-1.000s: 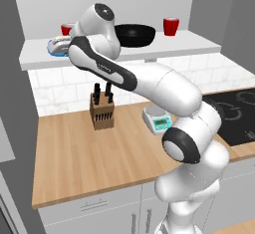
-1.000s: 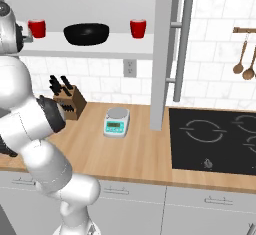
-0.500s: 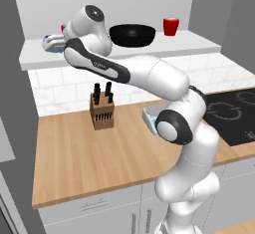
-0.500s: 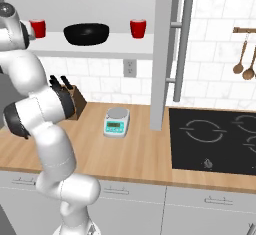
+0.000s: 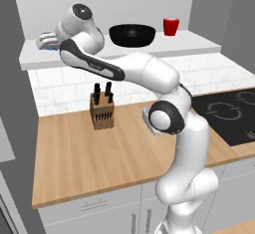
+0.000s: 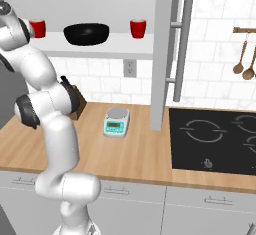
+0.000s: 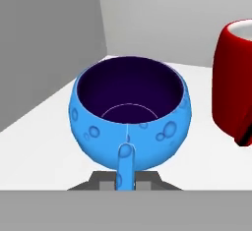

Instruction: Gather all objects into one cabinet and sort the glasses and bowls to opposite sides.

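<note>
My gripper [image 7: 126, 162] is shut on the handle of the small blue mug [image 7: 130, 112], holding it low over the pale shelf [image 7: 44, 141] of the cabinet near its grey left side panel. One red glass [image 7: 235, 87] stands just to the mug's right. In the left base view the gripper [image 5: 47, 41] is at the shelf's far left end, with the black bowl [image 5: 132, 34] mid-shelf and a red glass [image 5: 171, 26] further right. The right base view shows a red glass [image 6: 37, 27], the black bowl [image 6: 86, 33] and another red glass [image 6: 138, 28] in a row.
Below the shelf, on the wooden counter [image 5: 99, 153], stand a knife block [image 5: 102, 111] and a white scale [image 6: 116, 122]. A black cooktop [image 6: 215, 139] lies to the right, past a grey upright panel [image 6: 162, 54]. Wooden utensils [image 6: 242, 54] hang on the tiled wall.
The hand has shifted a little further left along the shelf with the blue mug still in its grip, and the elbow has swung up.
</note>
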